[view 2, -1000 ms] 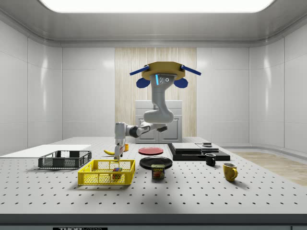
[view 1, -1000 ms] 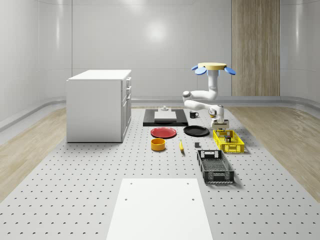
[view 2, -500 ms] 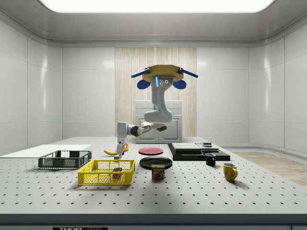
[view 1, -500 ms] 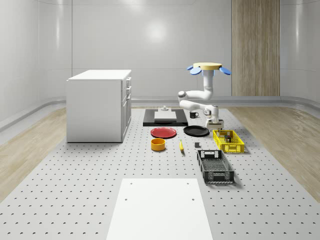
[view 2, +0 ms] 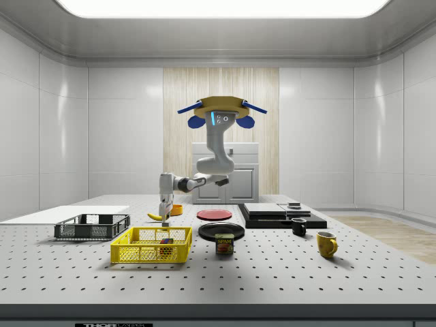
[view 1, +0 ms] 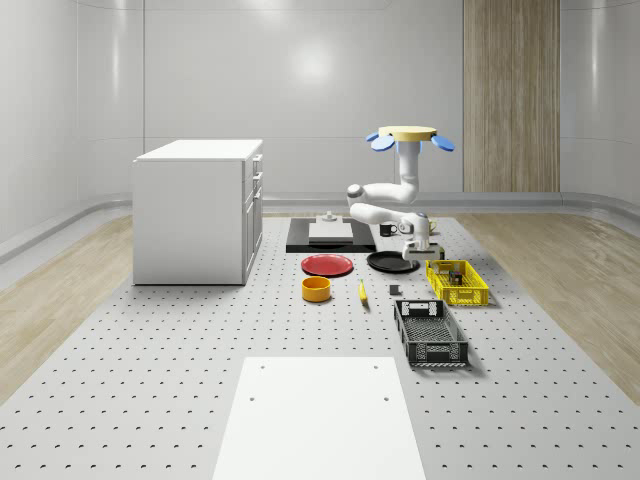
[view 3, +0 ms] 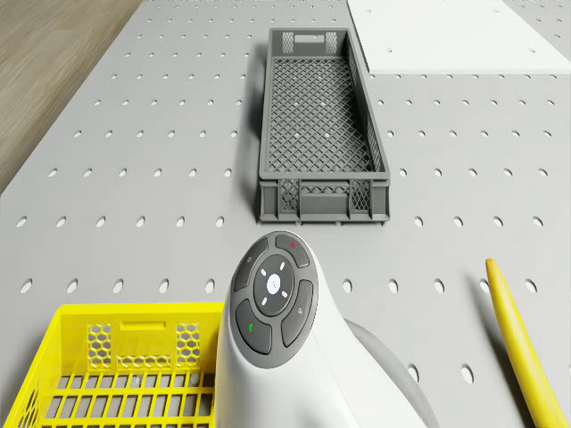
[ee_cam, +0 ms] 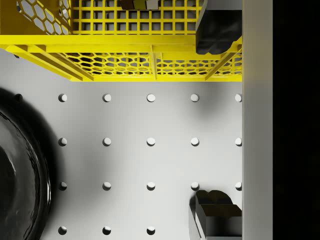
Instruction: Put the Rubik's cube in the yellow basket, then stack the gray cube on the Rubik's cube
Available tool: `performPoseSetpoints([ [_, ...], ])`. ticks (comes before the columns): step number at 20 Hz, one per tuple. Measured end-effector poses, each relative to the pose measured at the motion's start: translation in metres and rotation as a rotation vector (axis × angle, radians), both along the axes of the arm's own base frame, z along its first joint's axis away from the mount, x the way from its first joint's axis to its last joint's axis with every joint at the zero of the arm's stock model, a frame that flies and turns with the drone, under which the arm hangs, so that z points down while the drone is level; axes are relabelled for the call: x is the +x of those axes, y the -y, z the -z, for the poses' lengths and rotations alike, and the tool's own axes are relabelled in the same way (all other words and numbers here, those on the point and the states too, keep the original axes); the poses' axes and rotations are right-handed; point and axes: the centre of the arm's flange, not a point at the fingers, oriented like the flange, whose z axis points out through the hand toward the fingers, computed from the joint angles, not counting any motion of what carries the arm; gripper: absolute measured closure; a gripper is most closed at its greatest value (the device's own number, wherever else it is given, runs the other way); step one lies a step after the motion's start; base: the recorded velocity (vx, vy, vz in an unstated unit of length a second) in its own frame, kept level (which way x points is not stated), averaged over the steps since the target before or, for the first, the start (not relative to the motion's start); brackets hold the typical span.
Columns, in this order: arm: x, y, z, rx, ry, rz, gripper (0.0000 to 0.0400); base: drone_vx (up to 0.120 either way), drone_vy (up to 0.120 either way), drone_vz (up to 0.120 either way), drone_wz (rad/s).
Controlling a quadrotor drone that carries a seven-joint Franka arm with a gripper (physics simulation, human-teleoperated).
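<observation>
So the first half looks to be sorted: the Rubik's cube (view 2: pixel 165 241) is seen lying inside the yellow basket (view 2: pixel 146 253), as the one coloured thing in there. That means the gray cube step is reckoned to be the one in hand. The drone (view 1: pixel 411 135) is held in a hover above the bench (view 1: pixel 200 350), roughly over the black plate (view 1: pixel 392 262), with the arm folded down and forward. The pincer (ee_cam: pixel 216 120) is hung low over bare bench just beside the basket's outer wall, between basket and plate. Its fingers (ee_cam: pixel 215 212) are spread apart with nothing held between them. A small dark block (view 1: pixel 395 291) is spotted on the bench between the banana (view 1: pixel 362 292) and the yellow basket, and it's taken to be the gray cube, though that can't be confirmed at this range. If so, the pincer needs to be carried over to it, lined up square, lowered and closed. After that a careful lift over the basket rim is called for, so the block can be set flat on the Rubik's cube. As for the other container, the dark gray crate (view 3: pixel 323 198) is parked next to the yellow basket, and nothing is seen in it.
</observation>
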Motion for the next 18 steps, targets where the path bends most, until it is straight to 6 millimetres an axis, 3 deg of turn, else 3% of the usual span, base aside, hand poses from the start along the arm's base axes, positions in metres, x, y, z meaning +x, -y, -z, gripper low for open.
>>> performPoseSetpoints([
  [4,0.0000,0.0000,0.0000,0.000,0.000,0.000,0.0000,0.120,-0.120,0.000,0.000],
  [7,0.0000,0.0000,0.0000,0.000,0.000,0.000,0.0000,0.000,-0.120,-0.013,0.000],
  [14,0.0000,0.0000,0.0000,0.000,0.000,0.000,0.0000,0.000,-0.120,-0.120,0.000],
  [18,0.0000,0.0000,0.0000,0.000,0.000,0.000,0.0000,0.000,-0.120,0.000,0.000],
])
